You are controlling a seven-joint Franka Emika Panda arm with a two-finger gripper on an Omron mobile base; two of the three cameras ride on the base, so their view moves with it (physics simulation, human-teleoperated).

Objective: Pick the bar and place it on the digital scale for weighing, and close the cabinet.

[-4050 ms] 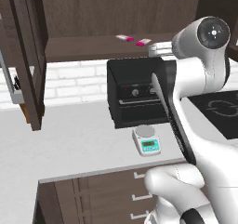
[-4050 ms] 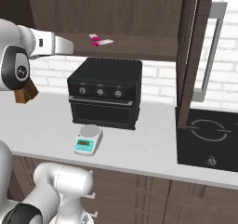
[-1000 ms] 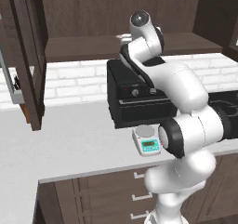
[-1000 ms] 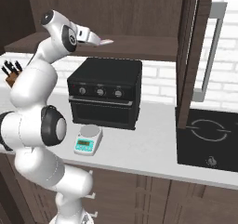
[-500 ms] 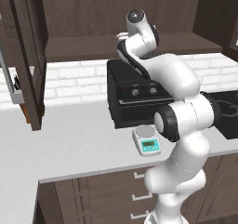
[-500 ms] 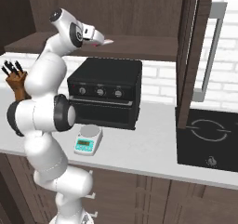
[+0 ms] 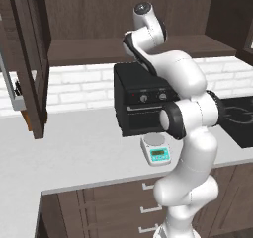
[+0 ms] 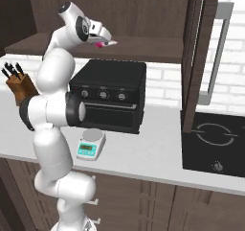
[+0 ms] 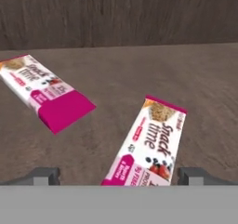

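Observation:
Two wrapped snack bars lie on the brown shelf of the open cabinet. The bar lies nearest, slanted, its lower end between my fingertips. The paler look-alike bar with a magenta tip lies up and to the left of it. My gripper is open and straddles the bar's lower end without squeezing it. In the right base view the gripper reaches onto the shelf, a spot of magenta showing beside it. The digital scale sits on the counter in front of the oven.
A black toaster oven stands under the shelf. The cabinet doors hang open, one at the left and one at the right. A knife block stands at the left and a black cooktop at the right.
The arm has swung across to the shelf, and in the last second the hand has edged closer to the bars. The jaws stay open.

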